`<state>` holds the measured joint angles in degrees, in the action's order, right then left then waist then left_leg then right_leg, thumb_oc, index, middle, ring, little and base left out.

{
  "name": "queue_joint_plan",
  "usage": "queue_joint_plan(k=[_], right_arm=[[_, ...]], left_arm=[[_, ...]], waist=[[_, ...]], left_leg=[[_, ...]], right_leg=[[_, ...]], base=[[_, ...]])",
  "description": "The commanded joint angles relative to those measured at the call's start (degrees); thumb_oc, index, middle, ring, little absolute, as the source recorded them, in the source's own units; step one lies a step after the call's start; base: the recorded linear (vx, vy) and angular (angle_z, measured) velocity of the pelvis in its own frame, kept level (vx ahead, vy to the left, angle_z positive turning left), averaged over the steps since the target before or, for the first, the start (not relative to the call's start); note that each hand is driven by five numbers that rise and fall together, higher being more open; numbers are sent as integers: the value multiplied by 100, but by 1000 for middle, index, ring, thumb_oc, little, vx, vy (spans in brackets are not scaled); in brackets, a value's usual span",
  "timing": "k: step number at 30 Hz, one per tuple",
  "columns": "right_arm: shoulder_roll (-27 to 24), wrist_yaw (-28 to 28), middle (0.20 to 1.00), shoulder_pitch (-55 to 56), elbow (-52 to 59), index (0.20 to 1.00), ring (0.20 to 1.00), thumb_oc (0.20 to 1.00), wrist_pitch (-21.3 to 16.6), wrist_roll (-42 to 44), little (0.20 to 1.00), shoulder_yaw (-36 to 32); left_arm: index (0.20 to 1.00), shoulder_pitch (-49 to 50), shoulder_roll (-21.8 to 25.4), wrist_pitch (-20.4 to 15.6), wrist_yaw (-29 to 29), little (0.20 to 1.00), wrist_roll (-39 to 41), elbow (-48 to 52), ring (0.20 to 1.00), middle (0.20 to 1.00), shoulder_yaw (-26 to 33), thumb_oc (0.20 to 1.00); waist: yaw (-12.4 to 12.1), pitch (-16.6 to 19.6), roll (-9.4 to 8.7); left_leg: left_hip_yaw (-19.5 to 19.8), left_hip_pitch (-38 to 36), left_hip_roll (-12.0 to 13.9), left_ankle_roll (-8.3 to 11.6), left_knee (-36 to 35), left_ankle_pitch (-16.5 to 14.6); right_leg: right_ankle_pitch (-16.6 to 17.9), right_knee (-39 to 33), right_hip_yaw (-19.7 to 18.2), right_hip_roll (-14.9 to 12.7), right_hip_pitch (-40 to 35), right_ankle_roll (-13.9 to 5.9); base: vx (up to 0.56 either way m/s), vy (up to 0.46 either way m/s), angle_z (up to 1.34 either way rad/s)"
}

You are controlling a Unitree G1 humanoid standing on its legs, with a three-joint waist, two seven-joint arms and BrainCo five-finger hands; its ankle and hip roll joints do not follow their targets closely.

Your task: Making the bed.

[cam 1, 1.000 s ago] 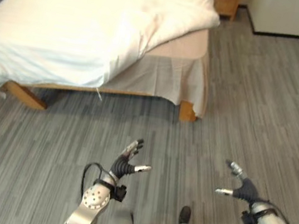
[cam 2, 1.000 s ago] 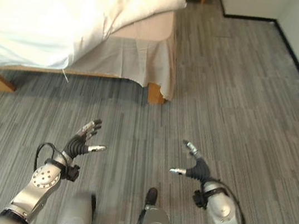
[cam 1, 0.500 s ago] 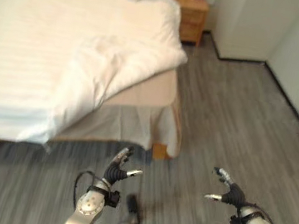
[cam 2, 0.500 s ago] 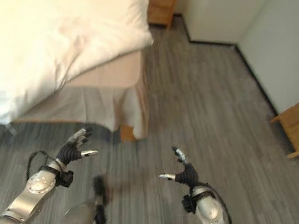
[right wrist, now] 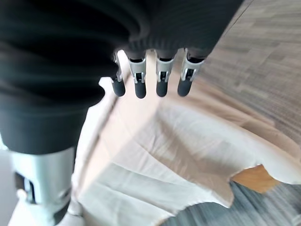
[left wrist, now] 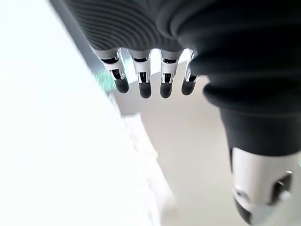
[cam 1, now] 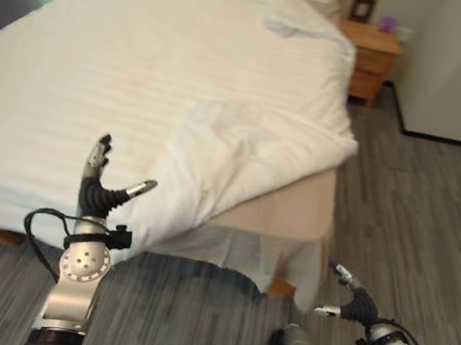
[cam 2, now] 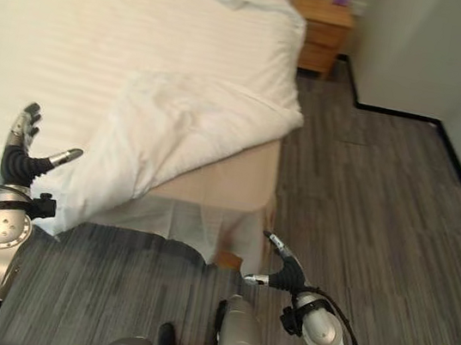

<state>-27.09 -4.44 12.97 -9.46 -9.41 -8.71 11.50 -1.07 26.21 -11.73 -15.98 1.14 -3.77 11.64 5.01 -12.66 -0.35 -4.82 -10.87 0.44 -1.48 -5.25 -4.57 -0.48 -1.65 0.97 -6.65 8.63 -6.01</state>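
Hands both spread, empty: left hand (cam 1: 96, 191) raised before white striped duvet (cam 1: 165, 85), right hand (cam 1: 348, 301) low near beige bed skirt (cam 1: 235, 256).

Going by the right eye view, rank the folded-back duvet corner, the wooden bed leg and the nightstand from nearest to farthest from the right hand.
From the right hand:
1. Wooden bed leg, just to the hand's left, under the bed skirt at the corner of the bed.
2. Folded-back duvet corner, up on the bed, farther left.
3. Nightstand, at the far wall beside the head of the bed.
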Motion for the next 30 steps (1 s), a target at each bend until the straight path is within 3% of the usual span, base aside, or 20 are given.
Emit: queue_joint_plan(k=[1,2,5,8,13,17,26,29,30], right_arm=[[26,-52,1000,-86,30,1000,1000,1000,-116,44,1000,-80],[53,-80,1000,-107,-100,1000,1000,1000,-129,53,1000,40],[-104,-169,1000,37,-33,1000,1000,1000,-104,-62,1000,27],[-286,-325,1000,188,-152,1000,1000,1000,-59,6,1000,120],[-447,-483,1000,266,-120,1000,1000,1000,-34,92,1000,216],[-541,-565,1000,315,-171,1000,1000,1000,7,242,1000,254],[-818,-365,1000,-300,41,1000,1000,1000,-244,678,1000,480],[-838,-212,1000,-485,-95,1000,1000,1000,-315,606,1000,522],[-842,-103,1000,-554,-153,1000,1000,1000,-368,605,1000,475]], left_arm=[[1000,-244,548,-257,-181,1000,-214,-5,1000,1000,-37,1000],[1000,-402,548,-207,-306,1000,-366,-160,1000,1000,24,1000],[1000,-1115,776,-9,-462,1000,-592,-692,1000,1000,-229,1000],[1000,-1799,1209,291,-621,1000,-885,-1601,1000,1000,-530,1000],[1000,-2603,1444,586,-820,1000,-1075,-2701,1000,1000,-942,1000],[1000,-3382,1704,910,-932,1000,-1420,-3512,1000,1000,-1440,1000],[1000,-5346,2375,1053,-838,1000,-1319,-6200,1000,1000,-2690,1000],[1000,-5688,2772,1132,-900,1000,-1391,-6552,1000,1000,-2841,1000],[1000,-5880,3103,1201,-1019,1000,-1399,-6625,1000,1000,-2879,1000]], waist=[[-4,290,-187],[2,366,-211],[260,563,-40],[537,559,100],[789,499,188],[1050,420,289],[1521,-61,629],[1486,-129,728],[1458,-184,767]], left_leg=[[-888,86,284,554,25,292],[-925,13,277,606,25,271],[-941,7,365,686,25,305],[-1010,41,468,798,25,358],[-1174,243,571,911,25,429],[-1308,664,659,1002,25,550],[-1534,2003,748,1137,25,819],[-1643,2415,788,1174,25,862],[-1681,2650,823,1202,25,897]], right_leg=[[406,-245,159,-177,-784,-325],[568,-323,260,-225,-846,-350],[491,-335,392,-148,-930,-335],[431,-335,434,-94,-930,-288],[458,-335,361,-16,-673,-291],[574,-335,230,25,-130,-305],[884,-335,35,20,1324,-389],[984,-335,-38,40,1764,-421],[1040,-335,-47,70,2020,-432]], base=[[231,-149,79],[203,-153,33],[220,-111,37],[148,-99,24],[55,-74,-10],[-17,-70,-39],[-45,-65,-26],[-31,-86,-29],[-5,-82,-44]])
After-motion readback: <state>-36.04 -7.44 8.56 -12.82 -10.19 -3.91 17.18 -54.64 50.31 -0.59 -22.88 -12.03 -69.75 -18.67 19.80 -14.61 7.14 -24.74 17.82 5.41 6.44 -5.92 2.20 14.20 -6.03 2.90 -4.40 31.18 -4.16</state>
